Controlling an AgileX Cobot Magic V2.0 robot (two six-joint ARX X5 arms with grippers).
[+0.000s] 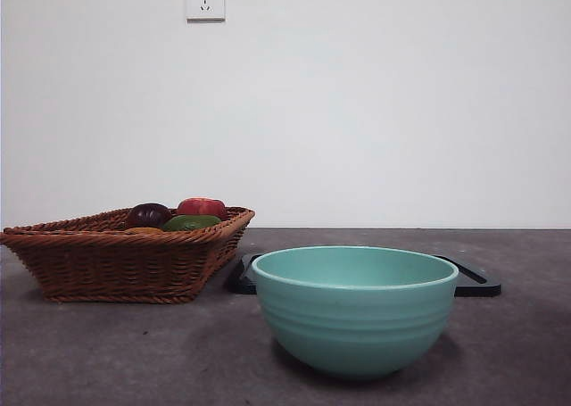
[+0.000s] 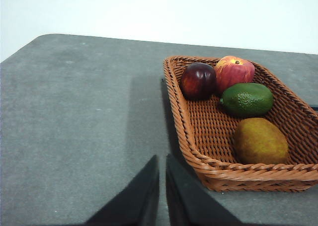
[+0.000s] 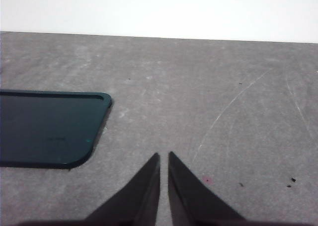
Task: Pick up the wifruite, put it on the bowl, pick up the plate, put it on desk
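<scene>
The wifruite (image 2: 260, 141), a brownish-yellow oval fruit, lies in the near corner of a wicker basket (image 2: 198, 159); in the front view only a sliver of the wifruite (image 1: 143, 231) shows over the basket's rim. The mint-green bowl (image 1: 355, 308) stands empty on the desk (image 1: 107, 352), in front of a flat black plate (image 1: 473, 285). My left gripper (image 2: 162, 159) hovers shut over the desk just beside the basket. My right gripper (image 3: 164, 156) is shut over bare desk, next to a corner of the plate (image 3: 44, 129). Neither arm shows in the front view.
The basket (image 1: 125, 263) also holds a dark purple fruit (image 2: 198, 80), a red fruit (image 2: 233, 72) and a green avocado (image 2: 247, 99). A white wall with a socket (image 1: 205, 0) stands behind the desk.
</scene>
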